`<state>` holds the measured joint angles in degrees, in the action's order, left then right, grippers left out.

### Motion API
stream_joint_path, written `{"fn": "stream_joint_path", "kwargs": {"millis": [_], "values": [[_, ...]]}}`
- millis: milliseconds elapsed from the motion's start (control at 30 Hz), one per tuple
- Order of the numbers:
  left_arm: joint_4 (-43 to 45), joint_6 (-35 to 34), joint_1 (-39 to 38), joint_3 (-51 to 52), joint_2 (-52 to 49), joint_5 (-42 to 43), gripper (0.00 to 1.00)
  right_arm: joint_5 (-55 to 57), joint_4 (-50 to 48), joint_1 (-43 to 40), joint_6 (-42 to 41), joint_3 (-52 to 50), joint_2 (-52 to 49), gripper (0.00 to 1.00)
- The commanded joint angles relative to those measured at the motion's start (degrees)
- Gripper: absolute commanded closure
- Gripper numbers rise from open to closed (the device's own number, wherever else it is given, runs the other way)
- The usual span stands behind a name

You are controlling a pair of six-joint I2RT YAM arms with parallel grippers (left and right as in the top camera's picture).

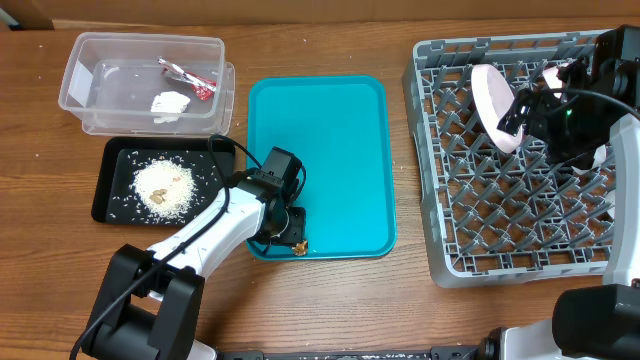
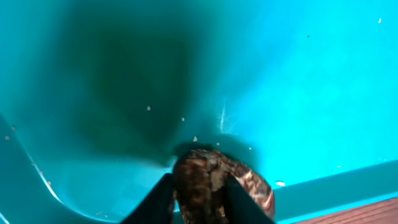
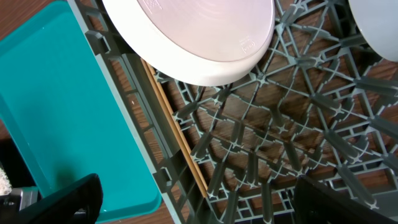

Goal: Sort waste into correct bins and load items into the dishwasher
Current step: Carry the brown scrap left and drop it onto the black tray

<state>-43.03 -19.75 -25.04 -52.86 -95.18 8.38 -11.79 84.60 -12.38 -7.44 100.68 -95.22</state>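
Towards the counter's front edge, at the near corner of the teal plastic tray (image 1: 340, 130), the left tool (image 2: 199, 180) pinches the small brown food scrap (image 2: 252, 186), a waste-sorting step that probably next calls for a lift to the shallow black rice-strewn tray (image 1: 104, 195); the right tool (image 3: 202, 202) hangs spread over the grey plastic pegged rack (image 1: 440, 200).

Nothing is readable; a stamp (image 3: 247, 43) on the plate (image 3: 186, 37) is blurred.

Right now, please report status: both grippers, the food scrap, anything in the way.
Left gripper shut on brown food scrap, at teal tray near edge. Right gripper open, empty, over dish rack. Nothing seen blocking it.
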Motion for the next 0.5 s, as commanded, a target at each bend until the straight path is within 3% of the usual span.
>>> {"fn": "stream_joint_path", "kwargs": {"millis": [0,67,467], "values": [[-0.76,-0.17,-0.31,-1.03,-0.9,0.02,0.88,-0.31,-0.2,-0.13,-0.04,0.15,0.02,0.0],[-1.66,0.02,0.07,-2.67,-0.9,0.0,0.96,-0.31,-0.2,-0.13,-0.04,0.15,0.02,0.0],[-17.49,0.48,10.21,-21.73,0.31,-12.17,0.96,-0.31,-0.2,-0.13,-0.02,0.15,0.02,0.0]]}}
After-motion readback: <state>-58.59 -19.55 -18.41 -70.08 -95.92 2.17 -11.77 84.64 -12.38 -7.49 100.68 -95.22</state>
